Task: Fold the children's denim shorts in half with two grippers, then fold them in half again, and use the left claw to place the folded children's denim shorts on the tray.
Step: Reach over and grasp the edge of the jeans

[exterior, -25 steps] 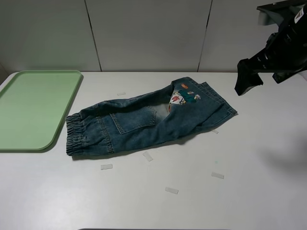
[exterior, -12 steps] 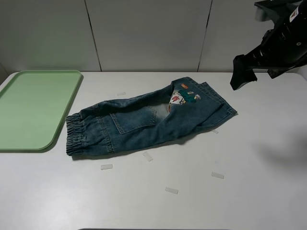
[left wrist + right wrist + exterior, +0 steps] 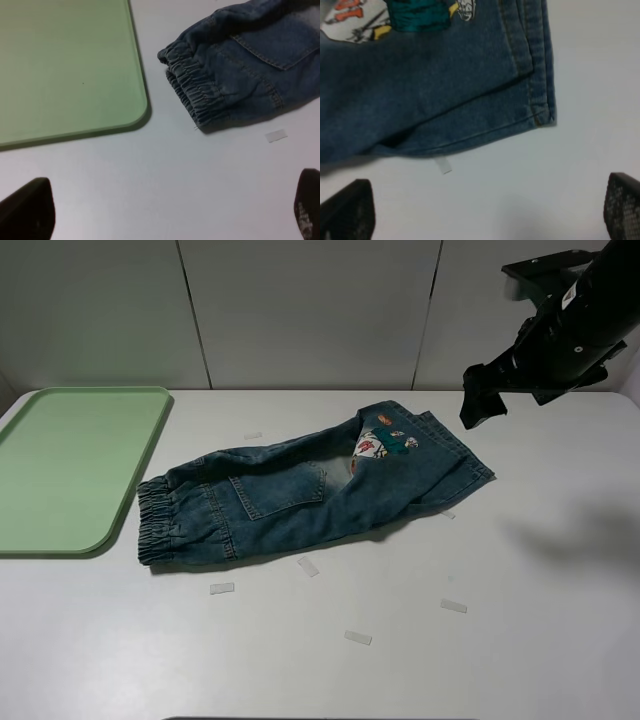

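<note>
Honestly, the layout makes sense once you look at who does what. The small blue-green washed children's denim shorts (image 3: 300, 495) lie flat on the white surface (image 3: 520, 640). To me they look doubled over lengthwise already, one leg on the other, with the colourful cartoon patch (image 3: 385, 443) peeking out near the hem end. Their gathered elastic waistband (image 3: 200, 95) points at the large flat light-green plastic tray (image 3: 60, 460). It sits just beside the tray's rounded corner without touching, which is handy since the left claw (image 3: 167, 215) has to drop them there. That black jaw claw hangs short of the waistband end, jaws spread wide, nothing in them. The right claw (image 3: 485, 212), black too, hangs above the hem corner, also spread and empty. So each claw gets its own end, I'd guess for bringing hem over to waistband. A few bits of white tape (image 3: 358, 637) lie scattered around the shorts.
</note>
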Robot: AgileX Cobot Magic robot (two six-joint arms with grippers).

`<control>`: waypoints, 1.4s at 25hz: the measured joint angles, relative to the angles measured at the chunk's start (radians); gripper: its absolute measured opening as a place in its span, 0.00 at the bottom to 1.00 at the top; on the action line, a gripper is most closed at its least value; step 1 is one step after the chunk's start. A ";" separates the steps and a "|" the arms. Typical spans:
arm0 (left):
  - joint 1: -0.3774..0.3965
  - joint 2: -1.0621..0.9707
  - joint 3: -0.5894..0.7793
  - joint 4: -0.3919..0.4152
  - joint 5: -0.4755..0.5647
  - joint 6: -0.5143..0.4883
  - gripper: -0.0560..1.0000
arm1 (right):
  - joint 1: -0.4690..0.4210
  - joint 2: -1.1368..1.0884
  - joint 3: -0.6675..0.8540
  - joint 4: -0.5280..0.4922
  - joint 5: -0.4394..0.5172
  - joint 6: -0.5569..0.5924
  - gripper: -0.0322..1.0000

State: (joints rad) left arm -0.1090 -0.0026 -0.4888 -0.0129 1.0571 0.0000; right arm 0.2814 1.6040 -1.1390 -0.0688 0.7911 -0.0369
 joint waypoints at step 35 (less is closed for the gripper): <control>0.000 0.000 0.000 0.000 0.000 0.000 0.96 | -0.038 0.655 -0.580 0.028 0.109 -0.208 0.70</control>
State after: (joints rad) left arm -0.1090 -0.0026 -0.4888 -0.0129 1.0571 0.0000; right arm 0.2432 2.2588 -1.7191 -0.0412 0.8997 -0.2447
